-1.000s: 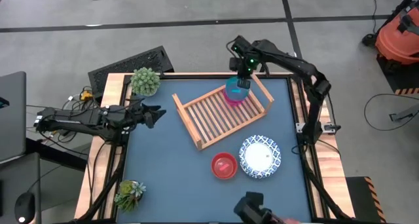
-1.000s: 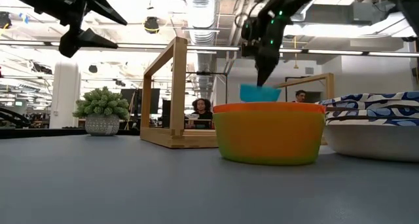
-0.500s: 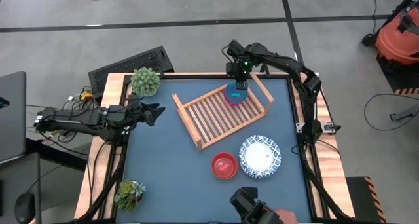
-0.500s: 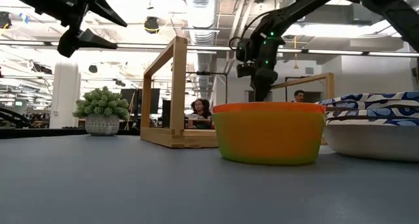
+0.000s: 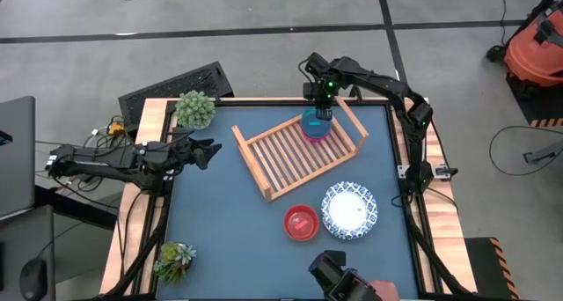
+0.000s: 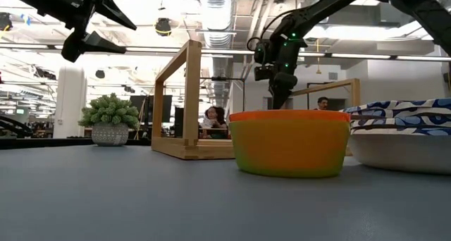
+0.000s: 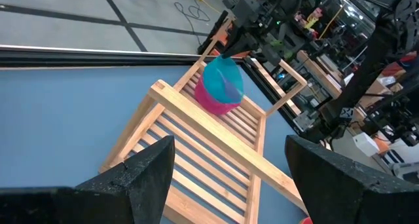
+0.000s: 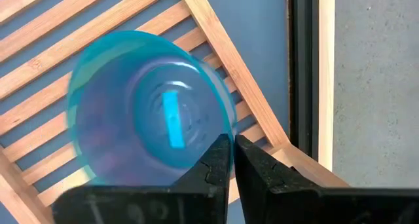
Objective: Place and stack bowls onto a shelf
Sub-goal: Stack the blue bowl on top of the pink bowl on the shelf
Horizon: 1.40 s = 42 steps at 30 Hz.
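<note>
right gripper (image 5: 318, 116) reaches down over far end of shelf (image 5: 297, 151), jaws pinched on rim of the blue/pink bowl (image 5: 315, 125), which sits on the slats. left gripper (image 5: 209, 151) hangs level above counter (image 5: 220, 222) left side, jaws spread, empty. red bowl (image 5: 301, 223) & patterned bowl (image 5: 349, 210) on counter near front.

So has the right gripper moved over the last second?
Yes. In the low view the right gripper moved down over the shelf, lowering the blue bowl onto it.

Open-plan lab, exposed ceiling ducts (image 6: 211, 1), desks
</note>
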Motion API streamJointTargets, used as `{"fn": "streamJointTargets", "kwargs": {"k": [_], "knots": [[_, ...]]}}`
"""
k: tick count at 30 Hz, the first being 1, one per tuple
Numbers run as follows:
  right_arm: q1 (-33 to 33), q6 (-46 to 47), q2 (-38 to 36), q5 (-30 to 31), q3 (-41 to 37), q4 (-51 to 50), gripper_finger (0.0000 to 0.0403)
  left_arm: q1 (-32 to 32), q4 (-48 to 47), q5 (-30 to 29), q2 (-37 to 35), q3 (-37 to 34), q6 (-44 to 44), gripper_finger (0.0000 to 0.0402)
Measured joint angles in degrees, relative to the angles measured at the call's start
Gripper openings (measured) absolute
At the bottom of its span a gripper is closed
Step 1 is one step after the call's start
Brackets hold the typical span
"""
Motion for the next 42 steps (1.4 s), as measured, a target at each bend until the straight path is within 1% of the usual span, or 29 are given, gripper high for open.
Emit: {"fn": "streamJointTargets", "kwargs": {"k": [6,9,13,19,21,23,25,27,29,32,33,42], "knots": [[0.02,-0.71,0.00,-0.04,0.00,-0.09,0.0052,0.00,0.00,0.02,0.00,0.00,0.00,0.0274],[0.02,-1.49,0.00,0.00,0.00,-0.07,0.0066,0.00,0.00,0.02,-0.01,0.00,0.00,0.0274],[0.02,-1.46,0.00,0.02,0.00,0.21,0.0104,0.00,0.00,0.37,0.01,0.00,0.00,0.0274],[0.14,-0.67,-0.15,0.30,0.81,0.34,0.0180,0.00,0.00,0.35,-0.01,0.00,0.00,0.0274],[0.13,0.64,-0.15,0.98,2.30,0.20,0.0197,0.00,0.00,0.35,-0.01,0.00,0.00,0.0274],[0.43,1.74,-0.17,2.02,4.37,0.35,0.0202,0.00,-0.01,0.35,0.01,0.00,0.00,0.0274],[0.77,2.06,-0.24,2.54,6.53,0.29,0.0193,0.00,-0.01,0.34,0.00,0.00,0.00,0.0274],[1.22,2.06,-0.30,3.20,7.98,0.31,0.0166,0.00,0.00,0.33,0.01,0.00,0.00,0.0274],[1.53,2.02,-0.33,3.18,8.17,0.12,0.0122,0.00,0.00,0.33,0.01,0.00,0.00,0.0274],[1.51,2.03,-0.11,3.10,7.92,-1.36,0.0038,0.00,-0.01,0.32,0.01,0.00,0.00,0.0274],[1.51,2.03,-0.11,3.08,7.41,-1.15,0.0022,0.00,-0.02,0.31,0.00,0.00,0.00,0.0274],[1.67,4.15,-0.07,2.80,3.89,-1.40,0.0017,0.00,-0.02,0.27,0.00,0.00,-0.07,0.0274]]}}
